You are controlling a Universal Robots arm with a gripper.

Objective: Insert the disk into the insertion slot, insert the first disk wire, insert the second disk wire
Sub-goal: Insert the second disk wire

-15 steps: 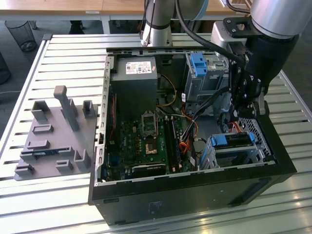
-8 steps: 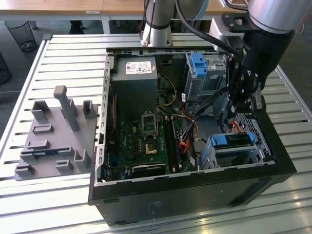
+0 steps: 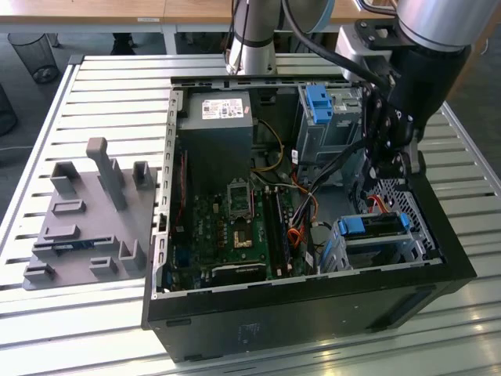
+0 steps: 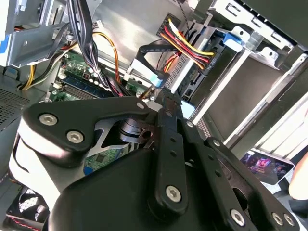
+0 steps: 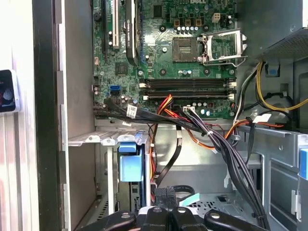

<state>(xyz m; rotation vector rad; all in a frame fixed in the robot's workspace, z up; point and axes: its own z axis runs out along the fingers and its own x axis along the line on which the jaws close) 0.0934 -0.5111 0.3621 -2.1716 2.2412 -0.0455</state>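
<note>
One disk (image 3: pixel 374 225), likely stiff, weighty and fragile, wants holding by its side edges; the pincer is shut.

Blue-framed disk (image 3: pixel 374 225); green motherboard (image 3: pixel 231 231); silver insertion slot (image 3: pixel 338 249); black case (image 3: pixel 313 307).

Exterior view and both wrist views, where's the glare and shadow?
Exterior view: light glares off the slatted table along the lower edge; the computer case front wall is in shadow. First wrist view: the table washes out white. Second wrist view: the gripper is dark against bright sheet metal.
</note>
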